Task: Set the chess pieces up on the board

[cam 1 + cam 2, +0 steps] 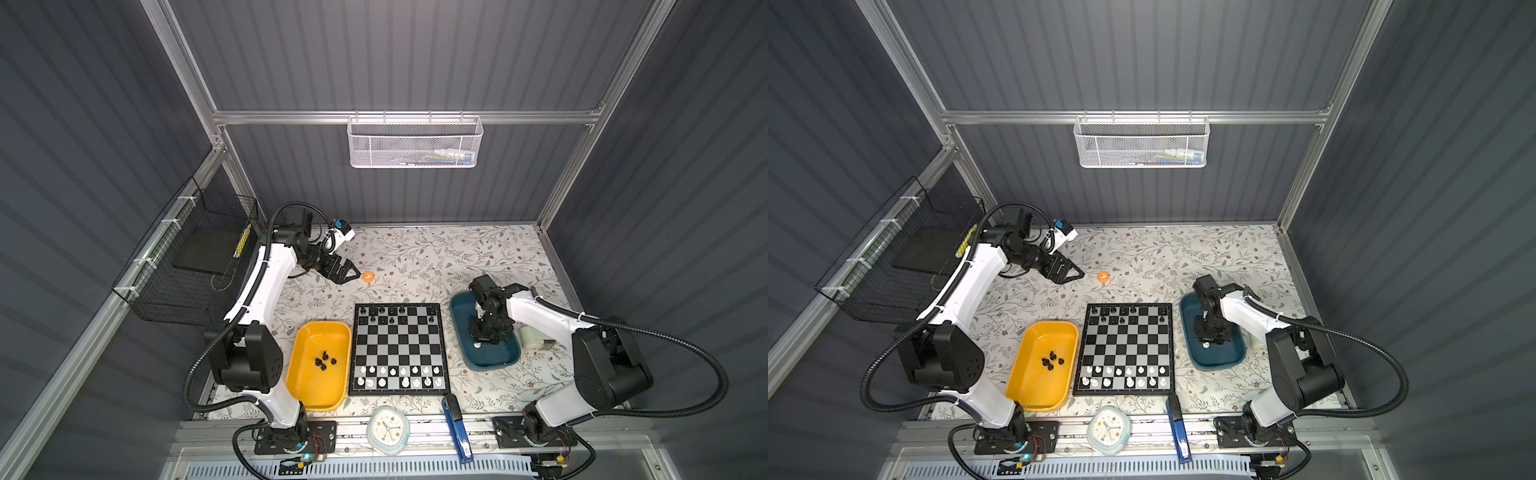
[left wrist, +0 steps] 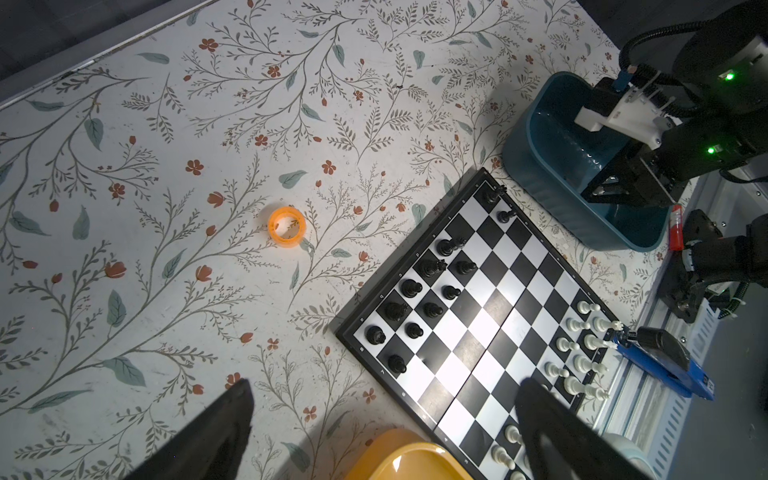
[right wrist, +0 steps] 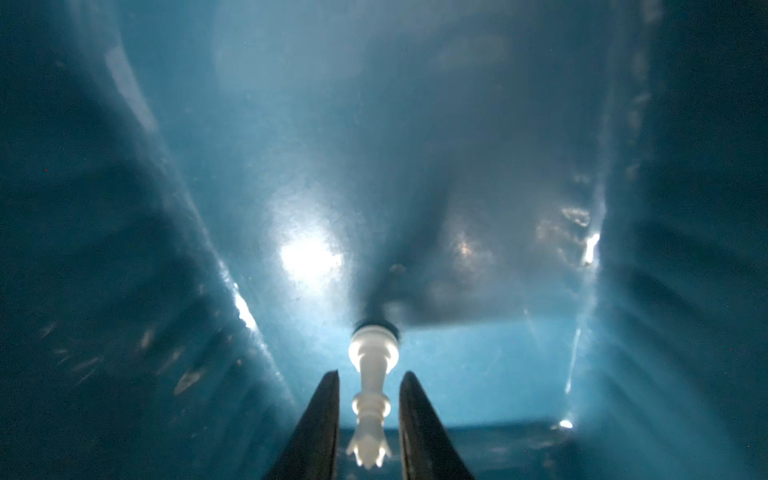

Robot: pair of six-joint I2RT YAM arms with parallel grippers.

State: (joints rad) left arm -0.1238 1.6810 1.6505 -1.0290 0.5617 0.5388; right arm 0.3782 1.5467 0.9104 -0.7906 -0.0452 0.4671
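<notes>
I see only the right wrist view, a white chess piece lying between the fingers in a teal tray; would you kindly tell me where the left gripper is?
Observer: The left gripper hangs open and empty over the floral tabletop, near a small orange tape ring.
Operator: Thank you; are white pieces already on the board?
Observer: Yes, white chess pieces fill most of the two nearest rows of the black-and-silver checked chessboard.
Operator: And the black ones?
Observer: A few black chess pieces sit in the yellow plastic tray.
</notes>
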